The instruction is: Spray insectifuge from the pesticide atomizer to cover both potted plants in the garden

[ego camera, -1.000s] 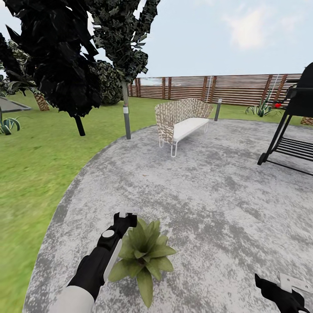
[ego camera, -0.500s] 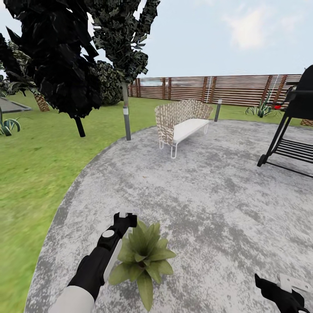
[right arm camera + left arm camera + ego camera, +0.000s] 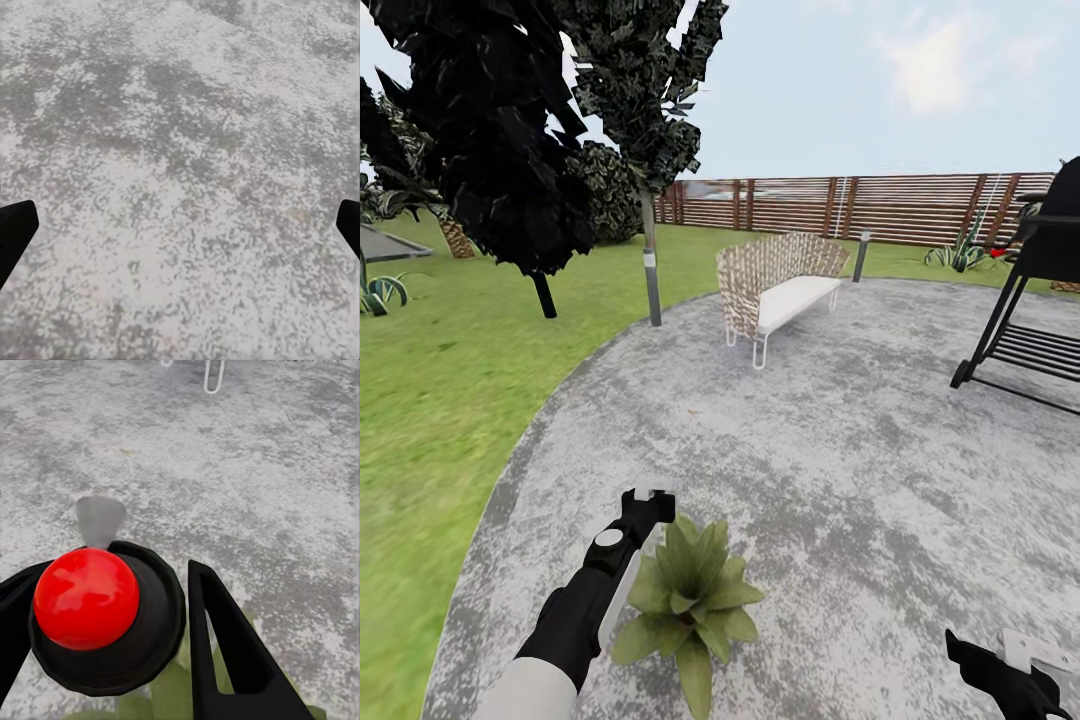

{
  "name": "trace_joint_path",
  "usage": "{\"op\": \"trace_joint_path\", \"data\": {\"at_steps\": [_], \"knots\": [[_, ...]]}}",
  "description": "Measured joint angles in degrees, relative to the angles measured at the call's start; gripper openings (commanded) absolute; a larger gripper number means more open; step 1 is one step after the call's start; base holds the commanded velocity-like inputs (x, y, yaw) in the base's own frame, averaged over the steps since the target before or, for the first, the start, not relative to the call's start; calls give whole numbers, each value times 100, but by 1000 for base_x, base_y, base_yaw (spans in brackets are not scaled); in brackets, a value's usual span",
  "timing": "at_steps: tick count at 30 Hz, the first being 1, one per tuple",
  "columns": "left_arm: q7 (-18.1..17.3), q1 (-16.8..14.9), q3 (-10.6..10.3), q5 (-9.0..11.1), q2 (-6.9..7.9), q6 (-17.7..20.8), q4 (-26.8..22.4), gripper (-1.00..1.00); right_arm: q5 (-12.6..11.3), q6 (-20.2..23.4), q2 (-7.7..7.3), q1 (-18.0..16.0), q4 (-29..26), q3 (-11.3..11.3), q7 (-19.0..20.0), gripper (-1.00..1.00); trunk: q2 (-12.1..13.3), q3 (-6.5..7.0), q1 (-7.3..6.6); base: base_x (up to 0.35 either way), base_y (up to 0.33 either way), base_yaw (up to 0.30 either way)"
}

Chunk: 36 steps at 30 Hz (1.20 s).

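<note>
One potted plant (image 3: 690, 600) (broad green leaves) beside left claw (image 3: 112, 615) clamped on red-topped atomizer (image 3: 97, 607); right claw (image 3: 180, 225) apart.

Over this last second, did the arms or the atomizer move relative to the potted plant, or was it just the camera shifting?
Mostly the camera: the whole head view drifts a little, the grill sliding slightly downward. The left gripper stays shut on the atomizer just above the potted plant, in the same pose. The right gripper stays open and empty over the paving. Nothing was taken or released.
</note>
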Motion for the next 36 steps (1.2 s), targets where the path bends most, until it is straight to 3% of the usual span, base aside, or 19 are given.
{"op": "trace_joint_path", "data": {"at_steps": [26,36], "knots": [[-1,1,0,3,0,3,0,-100,0,0,0,0,0,0,0,100,1043,467,-571,0,0,0],[-2,0,0,7,0,0,0,-100,0,0,0,-1,0,-5,0,100,1444,718,-791,0,0,0]]}}
